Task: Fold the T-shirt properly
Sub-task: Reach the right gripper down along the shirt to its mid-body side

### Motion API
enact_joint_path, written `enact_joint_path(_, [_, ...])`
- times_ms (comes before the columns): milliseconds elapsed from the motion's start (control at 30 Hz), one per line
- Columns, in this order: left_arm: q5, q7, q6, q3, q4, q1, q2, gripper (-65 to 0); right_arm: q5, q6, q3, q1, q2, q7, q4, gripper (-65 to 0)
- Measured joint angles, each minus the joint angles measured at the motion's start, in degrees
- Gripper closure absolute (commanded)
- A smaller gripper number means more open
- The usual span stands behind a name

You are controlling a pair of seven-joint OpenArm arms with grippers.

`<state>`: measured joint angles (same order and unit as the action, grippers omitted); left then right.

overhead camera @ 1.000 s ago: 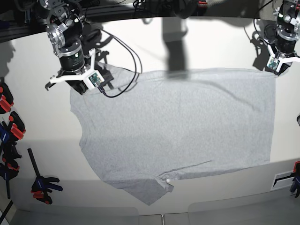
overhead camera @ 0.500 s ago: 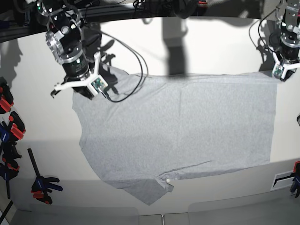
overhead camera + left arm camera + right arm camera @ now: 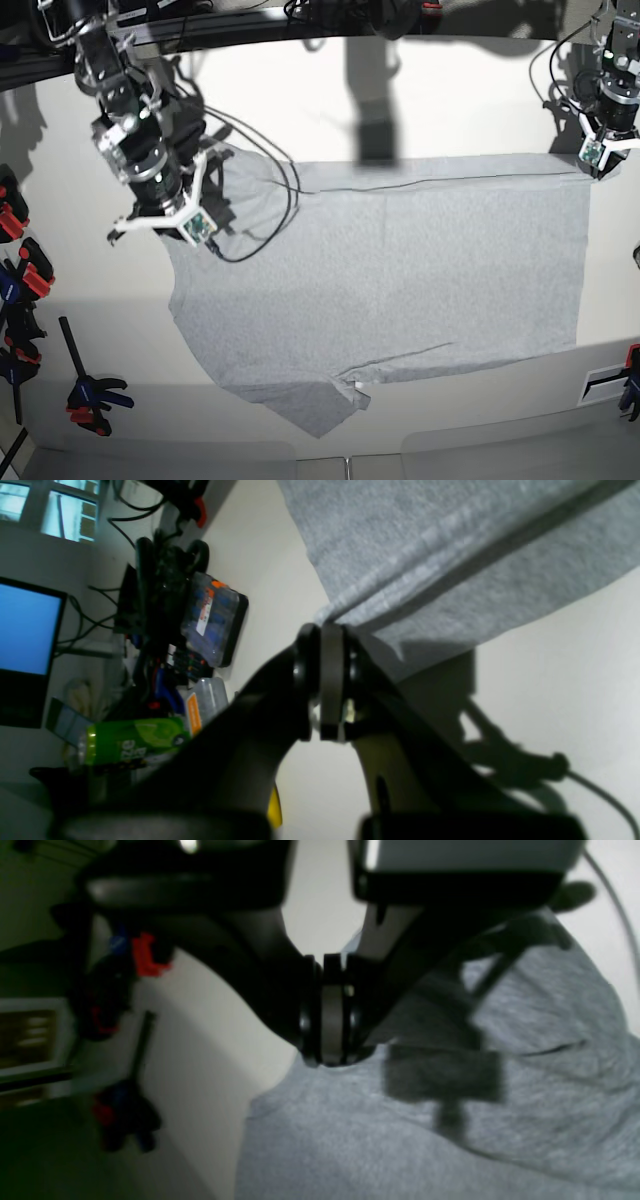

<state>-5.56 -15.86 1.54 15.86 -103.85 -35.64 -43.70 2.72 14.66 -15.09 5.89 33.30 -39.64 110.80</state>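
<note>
The light grey T-shirt (image 3: 400, 270) lies spread plain side up on the white table (image 3: 450, 100), one sleeve (image 3: 320, 405) pointing to the front edge. At the base view's upper left, my right gripper (image 3: 172, 232) is shut on the shirt's far-left edge. In the right wrist view its jaws (image 3: 327, 1060) press together right at the fabric (image 3: 400, 1150). At the upper right, my left gripper (image 3: 598, 170) is shut on the far-right corner. The left wrist view shows the tips (image 3: 325, 630) pinching the hem (image 3: 425, 540). A long crease (image 3: 440, 180) runs just inside the far edge.
Red and blue clamps (image 3: 20, 270) hang along the left edge, one more (image 3: 95, 395) at the front left. A black cable (image 3: 265, 205) loops over the shirt by my right arm. A white label (image 3: 605, 383) sits front right. Boxes (image 3: 215, 620) and a green can (image 3: 132, 735) lie beyond the table.
My right gripper has moved toward the table's front, dragging the shirt's far-left corner with it. The left gripper has shifted slightly forward. A crease has appeared along the far edge.
</note>
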Motion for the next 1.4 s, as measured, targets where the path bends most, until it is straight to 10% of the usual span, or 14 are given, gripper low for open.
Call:
enact_joint_path(1167, [6.51,2.62,0.48,0.0,8.9,8.17,0.33,0.0,-4.44,4.33,0.17,-20.46,-18.08,0.7,-18.91,0.0])
enact_joint_path(1400, [9.07,5.09,5.86,0.0,13.79,12.28,0.81,0.0,-2.82,6.27,0.17,-25.88,-22.47,0.81,-27.15,0.0])
